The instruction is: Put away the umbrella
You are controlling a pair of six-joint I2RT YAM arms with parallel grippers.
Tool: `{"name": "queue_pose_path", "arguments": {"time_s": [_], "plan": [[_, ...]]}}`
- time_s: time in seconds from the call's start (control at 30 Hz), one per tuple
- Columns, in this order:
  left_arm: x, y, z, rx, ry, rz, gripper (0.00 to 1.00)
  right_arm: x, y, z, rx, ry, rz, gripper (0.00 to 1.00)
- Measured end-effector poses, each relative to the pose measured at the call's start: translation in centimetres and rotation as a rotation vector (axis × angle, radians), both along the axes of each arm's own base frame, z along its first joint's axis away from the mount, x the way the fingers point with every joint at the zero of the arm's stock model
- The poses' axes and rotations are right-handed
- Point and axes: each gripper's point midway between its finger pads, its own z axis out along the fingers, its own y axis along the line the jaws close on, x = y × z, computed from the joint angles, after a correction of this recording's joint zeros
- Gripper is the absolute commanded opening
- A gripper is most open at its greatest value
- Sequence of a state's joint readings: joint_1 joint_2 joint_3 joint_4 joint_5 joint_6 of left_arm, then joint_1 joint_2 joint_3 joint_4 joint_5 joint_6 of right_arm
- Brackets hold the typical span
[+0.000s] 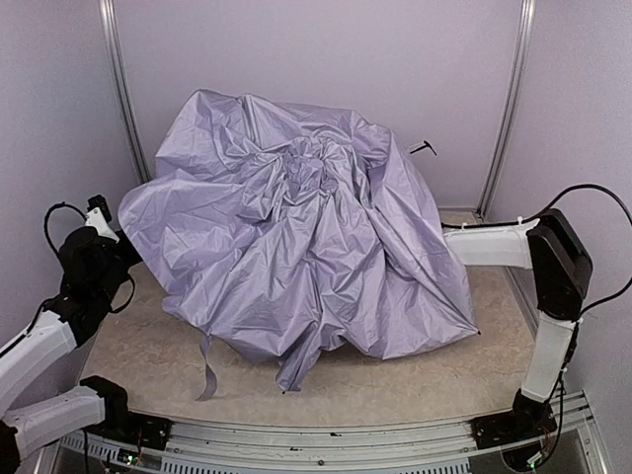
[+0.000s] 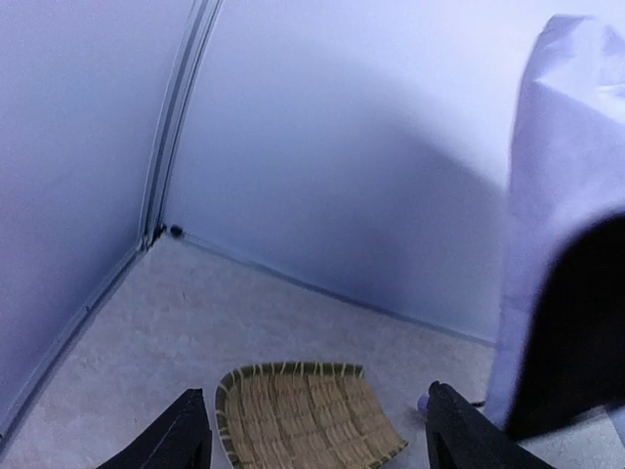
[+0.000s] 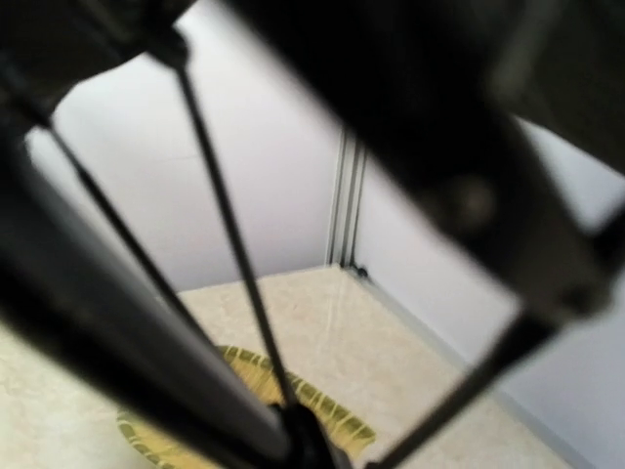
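Umbrella (image 1: 296, 247) held canopy-up above centre of desk (image 1: 395, 380), crumpled silver-lilac fabric covering most of surface, loose strap (image 1: 207, 367) trailing toward near edge. Left claw (image 2: 317, 435) just off canopy's left edge, jaws spread wide, nothing between them; woven tray (image 2: 293, 371) on desk beyond. Right arm (image 1: 494, 245) reaches under canopy's right side; right claw there, most likely gripping umbrella. Thin black ribs (image 3: 229, 234) cross right wrist view.

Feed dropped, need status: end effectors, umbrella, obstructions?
Left end effector open, empty. Right end effector under umbrella, most likely gripping it. Umbrella held crumpled above mid-table, straw tray below it.
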State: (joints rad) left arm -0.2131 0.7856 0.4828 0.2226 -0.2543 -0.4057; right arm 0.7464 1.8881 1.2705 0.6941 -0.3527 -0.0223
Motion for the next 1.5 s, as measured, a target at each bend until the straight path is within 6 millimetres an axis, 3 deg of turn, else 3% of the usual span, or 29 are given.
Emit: {"name": "queue_pose_path", "arguments": {"time_s": [0.17, 0.3, 0.47, 0.6, 0.67, 0.77, 0.83, 1.0, 1.17, 1.37, 1.5], "plan": [[-2.8, 1.2, 6.6, -0.031, -0.186, 0.063, 0.66, 1.2, -0.1, 3.2, -0.065, 0.148, -0.053, 0.00], [-4.3, 1.2, 10.4, -0.042, -0.273, 0.088, 0.66, 1.2, -0.5, 4.7, -0.133, 0.268, -0.074, 0.00], [-4.1, 0.5, 12.7, 0.004, -0.290, 0.090, 0.67, -0.3, -1.6, 4.9, -0.219, 0.363, -0.063, 0.00], [-3.6, -0.9, 14.5, 0.058, -0.299, 0.036, 0.78, -2.2, -1.9, 4.7, -0.252, 0.365, 0.007, 0.00], [-3.3, -2.6, 15.9, 0.089, -0.322, -0.059, 0.81, -3.0, -1.9, 4.5, -0.265, 0.347, 0.044, 0.00], [-3.1, -8.0, 18.7, 0.132, -0.380, -0.343, 0.94, -3.8, -1.6, 4.4, -0.285, 0.316, 0.097, 0.00], [-3.3, -11.7, 19.6, 0.143, -0.407, -0.543, 0.97, -4.2, -1.5, 4.3, -0.296, 0.305, 0.124, 0.00], [-3.1, -18.9, 18.7, 0.150, -0.356, -0.879, 0.99, -4.8, -0.9, 4.4, -0.292, 0.295, 0.180, 0.00], [-3.2, -25.9, 19.2, 0.232, -0.334, -1.053, 0.99, -5.5, 0.0, 4.5, -0.282, 0.294, 0.216, 0.00], [-1.5, -28.7, 18.0, 0.287, -0.300, -1.085, 0.97, -6.9, 1.5, 4.6, -0.283, 0.297, 0.259, 0.00], [-0.2, -29.0, 17.8, 0.306, -0.288, -1.047, 0.78, -6.7, 1.8, 4.8, -0.286, 0.318, 0.250, 0.01]]}}
